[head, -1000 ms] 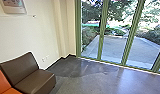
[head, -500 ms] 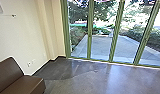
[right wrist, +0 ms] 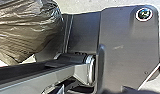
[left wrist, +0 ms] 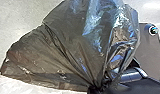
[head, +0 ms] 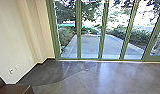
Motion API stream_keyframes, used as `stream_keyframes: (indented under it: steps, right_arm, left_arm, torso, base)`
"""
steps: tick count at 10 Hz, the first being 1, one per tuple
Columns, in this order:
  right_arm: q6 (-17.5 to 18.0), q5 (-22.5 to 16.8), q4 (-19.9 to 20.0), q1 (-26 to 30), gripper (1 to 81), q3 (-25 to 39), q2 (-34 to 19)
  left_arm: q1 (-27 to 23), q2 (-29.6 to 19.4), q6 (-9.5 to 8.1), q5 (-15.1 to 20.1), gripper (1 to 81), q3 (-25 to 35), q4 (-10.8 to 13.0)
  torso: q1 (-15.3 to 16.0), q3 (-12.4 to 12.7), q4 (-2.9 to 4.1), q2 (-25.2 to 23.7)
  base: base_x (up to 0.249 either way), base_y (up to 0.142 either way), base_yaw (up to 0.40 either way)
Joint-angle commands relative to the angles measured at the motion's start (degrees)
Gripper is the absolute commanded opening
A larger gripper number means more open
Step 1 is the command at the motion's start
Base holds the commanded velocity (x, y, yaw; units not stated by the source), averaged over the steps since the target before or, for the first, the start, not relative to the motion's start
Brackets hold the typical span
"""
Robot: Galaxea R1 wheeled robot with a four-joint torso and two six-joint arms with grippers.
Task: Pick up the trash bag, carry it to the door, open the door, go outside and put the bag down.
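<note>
In the left wrist view the dark, shiny trash bag (left wrist: 68, 47) fans out from a tightly gathered neck, where my left gripper (left wrist: 95, 89) is shut on it. Part of the same bag (right wrist: 26, 27) shows in the right wrist view, beside the robot's dark plate and jointed bar. Tall glass panels in a green frame (head: 102, 37) stand ahead in the head view, with daylight behind them. I cannot tell from the frames which panel is the door.
A cream wall (head: 13, 37) runs along the left, with a brown seat (head: 17, 88) at the near left corner. Polished grey floor (head: 96, 80) reaches to the glass. Outside lie a paved path (head: 91, 46) and bushes (head: 141, 37).
The head view has turned to the right and stayed about as far from the glass. The orange seat and the wall fixture have left the picture, and more green-framed panels show on the right.
</note>
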Motion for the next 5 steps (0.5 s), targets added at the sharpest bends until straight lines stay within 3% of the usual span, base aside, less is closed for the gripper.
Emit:
stream_keyframes:
  steps: [1, 5]
  right_arm:
    - [-0.13, -4.06, -0.38, 2.35, 81.1, 0.17, 0.26]
    - [-0.13, -4.06, -0.38, 2.26, 81.1, 0.17, 0.17]
  left_arm:
    - [-3.76, -0.16, 0.02, 3.13, 1.0, -0.11, 0.17]
    - [-3.68, -0.25, 0.02, 3.04, 1.0, -0.11, 0.08]
  torso:
    - [0.03, 0.0, 0.0, 0.0]
    - [0.03, 0.0, 0.0, 0.0]
  base:
    - [0.0, 0.0, -0.31]
    - [0.0, 0.0, -0.31]
